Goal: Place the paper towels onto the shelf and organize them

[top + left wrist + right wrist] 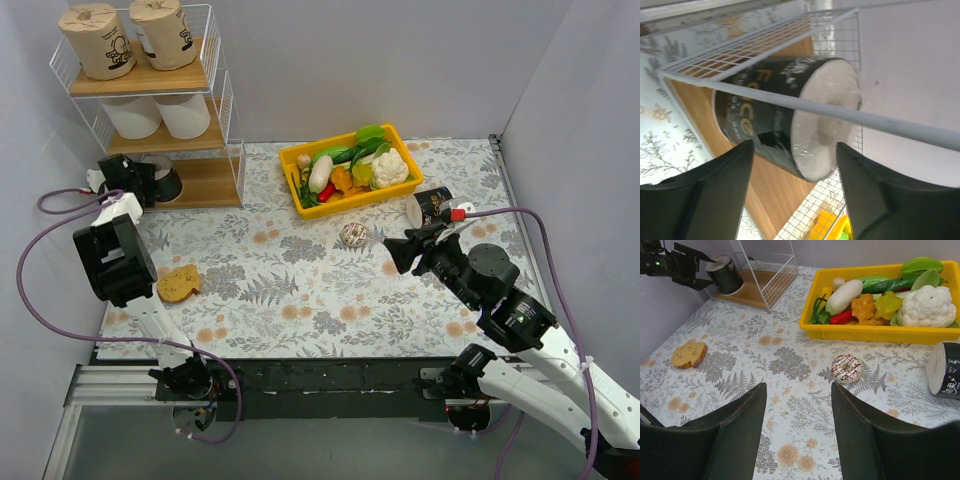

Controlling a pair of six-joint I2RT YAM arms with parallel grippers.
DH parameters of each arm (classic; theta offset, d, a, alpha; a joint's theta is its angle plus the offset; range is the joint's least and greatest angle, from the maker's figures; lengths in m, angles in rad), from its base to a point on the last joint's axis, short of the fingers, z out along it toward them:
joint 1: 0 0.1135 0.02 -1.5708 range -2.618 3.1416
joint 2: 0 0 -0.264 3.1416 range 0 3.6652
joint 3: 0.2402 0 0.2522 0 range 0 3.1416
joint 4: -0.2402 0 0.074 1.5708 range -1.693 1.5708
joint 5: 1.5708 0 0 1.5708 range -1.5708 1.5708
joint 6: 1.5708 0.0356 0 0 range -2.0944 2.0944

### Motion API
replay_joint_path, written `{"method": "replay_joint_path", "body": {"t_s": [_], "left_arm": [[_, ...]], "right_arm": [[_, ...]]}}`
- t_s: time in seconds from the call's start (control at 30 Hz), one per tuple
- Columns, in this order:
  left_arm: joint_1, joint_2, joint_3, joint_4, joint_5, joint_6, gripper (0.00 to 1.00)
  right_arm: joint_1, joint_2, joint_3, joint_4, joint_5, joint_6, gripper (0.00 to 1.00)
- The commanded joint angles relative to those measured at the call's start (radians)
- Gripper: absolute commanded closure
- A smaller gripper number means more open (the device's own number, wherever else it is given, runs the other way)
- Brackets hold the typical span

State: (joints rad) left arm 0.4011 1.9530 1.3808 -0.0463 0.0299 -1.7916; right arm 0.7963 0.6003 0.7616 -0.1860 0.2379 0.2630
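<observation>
The white wire shelf point(226, 95) stands at the far left. Two tan rolls point(98, 40) stand on its top board and two white rolls point(132, 116) on the middle board. One black roll point(165, 181) point(775, 117) sits at the front of the bottom board. My left gripper point(148, 178) point(794, 147) is open, its fingers on either side of that roll's near end. A second black roll point(432, 207) point(945, 371) lies on the table by the yellow bin. My right gripper point(392, 250) point(797, 390) is open and empty above the table, left of that roll.
A yellow bin point(300, 160) of vegetables sits at the back centre. A small patterned doughnut-like ball point(353, 235) point(846, 368) lies just ahead of my right gripper. A bread slice point(178, 283) lies at the front left. Walls close in on left, back and right.
</observation>
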Motion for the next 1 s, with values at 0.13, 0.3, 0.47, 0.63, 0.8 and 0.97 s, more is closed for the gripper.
{"method": "replay_joint_path", "body": {"t_s": [0.13, 0.3, 0.47, 0.63, 0.8, 0.97], "left_arm": [[-0.004, -0.107, 0.018, 0.069, 0.094, 0.008, 0.11], [-0.007, -0.209, -0.084, 0.069, 0.116, -0.017, 0.05], [-0.008, -0.385, -0.212, -0.071, 0.104, -0.031, 0.03], [-0.010, -0.615, -0.406, -0.101, 0.039, -0.005, 0.02], [-0.010, -0.712, -0.430, -0.173, 0.082, 0.067, 0.02], [-0.016, -0.764, -0.466, -0.251, 0.237, 0.219, 0.02]], "right_arm": [[0.000, -0.025, 0.064, -0.001, 0.020, 0.022, 0.38], [0.000, -0.034, 0.035, -0.021, 0.032, 0.053, 0.38], [0.000, 0.009, -0.013, -0.029, 0.063, 0.048, 0.37], [-0.002, 0.128, -0.002, -0.049, 0.149, -0.011, 0.34], [-0.011, 0.214, 0.036, -0.035, 0.207, -0.056, 0.31], [-0.185, 0.334, 0.085, -0.032, 0.053, -0.129, 0.25]]}}
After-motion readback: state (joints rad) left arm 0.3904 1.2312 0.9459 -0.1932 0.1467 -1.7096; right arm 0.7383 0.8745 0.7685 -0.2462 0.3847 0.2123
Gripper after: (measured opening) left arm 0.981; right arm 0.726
